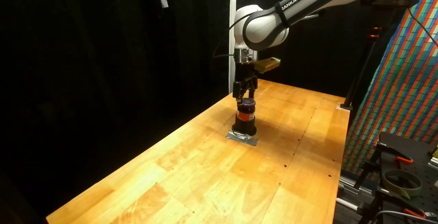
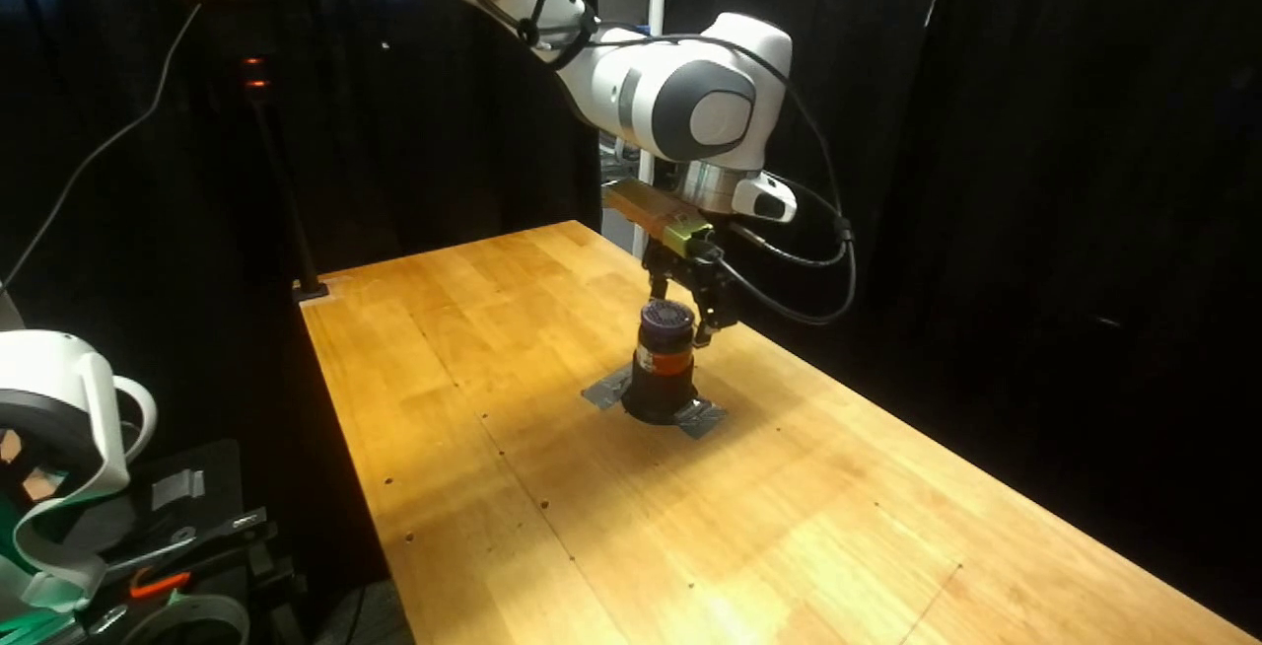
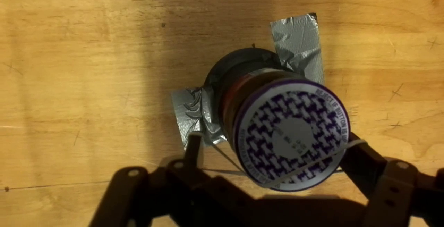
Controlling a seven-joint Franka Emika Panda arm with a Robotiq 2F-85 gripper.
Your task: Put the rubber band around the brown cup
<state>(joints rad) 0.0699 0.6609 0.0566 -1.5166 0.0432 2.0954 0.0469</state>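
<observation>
My gripper [image 3: 277, 140] is spread wide here, one finger on either side of the lid [image 3: 293, 133] in the wrist view, and I'm not clamped on anything. Makes sense to me: the rubber band [image 3: 308, 166] is hooked over my two fingertips [image 3: 193, 150], so the gap between them is what puts the stretch in it. A pale strand bends near the lid's lower edge, then runs up across it to the finger at right. Can't make out the rest of the loop.

The brown cup [image 1: 245, 116] stands near mid-frame in both exterior views, orange-red stripe showing, seated upright in a black base [image 2: 659, 400]. Silver tape [image 3: 295, 43] holds that base to the wooden table [image 1: 205, 176], I guess so my tugging can't drag it around.

My read: the band isn't around the cup yet. I'd want the loop centred before going lower, otherwise it could snag on the rim or ping off a fingertip.
</observation>
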